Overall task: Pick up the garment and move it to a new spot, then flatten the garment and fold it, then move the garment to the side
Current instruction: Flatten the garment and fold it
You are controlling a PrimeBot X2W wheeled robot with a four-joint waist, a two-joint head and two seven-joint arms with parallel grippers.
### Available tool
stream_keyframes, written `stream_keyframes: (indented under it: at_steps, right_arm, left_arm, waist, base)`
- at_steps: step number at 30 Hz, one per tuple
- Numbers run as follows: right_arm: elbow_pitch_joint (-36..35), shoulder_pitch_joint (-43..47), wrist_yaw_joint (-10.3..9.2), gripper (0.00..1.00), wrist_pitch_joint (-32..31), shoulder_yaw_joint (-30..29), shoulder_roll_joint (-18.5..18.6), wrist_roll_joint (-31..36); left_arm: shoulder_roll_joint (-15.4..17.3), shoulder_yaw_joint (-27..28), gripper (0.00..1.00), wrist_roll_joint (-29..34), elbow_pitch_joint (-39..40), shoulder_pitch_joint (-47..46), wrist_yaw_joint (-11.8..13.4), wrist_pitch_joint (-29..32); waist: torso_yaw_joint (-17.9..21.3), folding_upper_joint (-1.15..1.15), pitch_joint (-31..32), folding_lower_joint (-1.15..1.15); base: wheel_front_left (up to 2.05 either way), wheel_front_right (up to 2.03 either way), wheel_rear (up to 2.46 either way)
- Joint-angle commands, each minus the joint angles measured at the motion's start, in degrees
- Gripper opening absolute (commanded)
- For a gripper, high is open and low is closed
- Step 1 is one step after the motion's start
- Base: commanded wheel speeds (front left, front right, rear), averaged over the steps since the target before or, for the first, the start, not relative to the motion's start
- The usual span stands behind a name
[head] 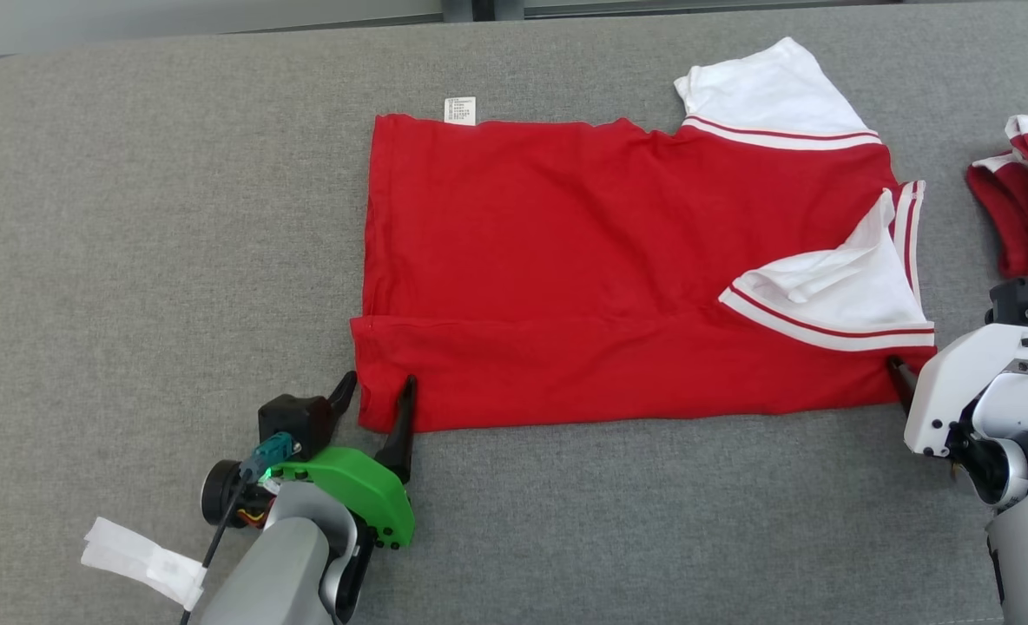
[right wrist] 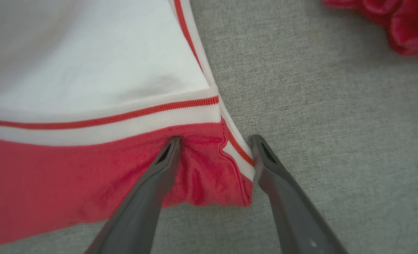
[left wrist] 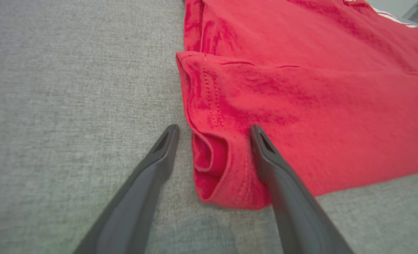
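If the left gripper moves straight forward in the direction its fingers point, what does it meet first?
Most likely the red garment: its folded near corner lies between the open fingers of the left gripper, so the cloth comes first. Whether the fingertips touch it now is unclear.

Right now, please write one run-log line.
left gripper: open, around red shirt corner | right gripper: open, around opposite corner | grip: none yet

The red knit-cloth garment with white sleeves [head: 566, 260] looks soft and matt, its trim ribbed. Under it, the grey woven-cloth surface [head: 132, 260] is coarse and matt. At the garment's near corners, the left gripper [head: 378, 380] and right gripper [right wrist: 214, 143] have smooth, matt dark plastic-looking fingers.
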State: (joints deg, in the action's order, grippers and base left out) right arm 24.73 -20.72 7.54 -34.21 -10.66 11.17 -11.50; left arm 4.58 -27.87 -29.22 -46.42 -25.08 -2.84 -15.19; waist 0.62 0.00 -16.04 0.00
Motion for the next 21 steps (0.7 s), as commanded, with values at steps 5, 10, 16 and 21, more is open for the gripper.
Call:
stream_keyframes:
  at_steps: [5,10,16,21]
  right_arm:
    - [3.4,1.5,-0.11,1.0,-1.3,1.0,-0.8,-0.7]
    - [4.1,1.5,-0.11,0.48,-2.0,1.6,-1.1,-1.4]
    - [3.4,2.5,-0.11,0.0,-0.1,2.5,-0.7,-3.7]
    - [0.6,5.3,-0.12,0.0,1.3,2.3,1.1,-5.1]
  left_arm:
    - [-0.8,-1.5,0.97,-1.2,-4.1,0.0,-0.9,2.6]
    - [-1.2,-2.4,0.24,-1.5,-5.9,-0.9,-1.8,3.7]
    - [-1.1,-2.9,0.0,-2.3,-7.1,-0.1,-2.4,3.3]
    - [-1.0,-3.5,0.0,-3.0,-6.9,2.3,-3.0,2.7]
  waist:
    - [0.3,0.0,-0.3,0.0]
    - [0.4,0.0,-0.4,0.0]
    - [0.2,0.0,0.5,0.0]
    - [-0.7,0.0,3.0,0.0]
  base:
    - [0.0,0.0,0.0]
    - [0.0,0.0,0.0]
    - [0.0,0.0,0.0]
    - [0.0,0.0,0.0]
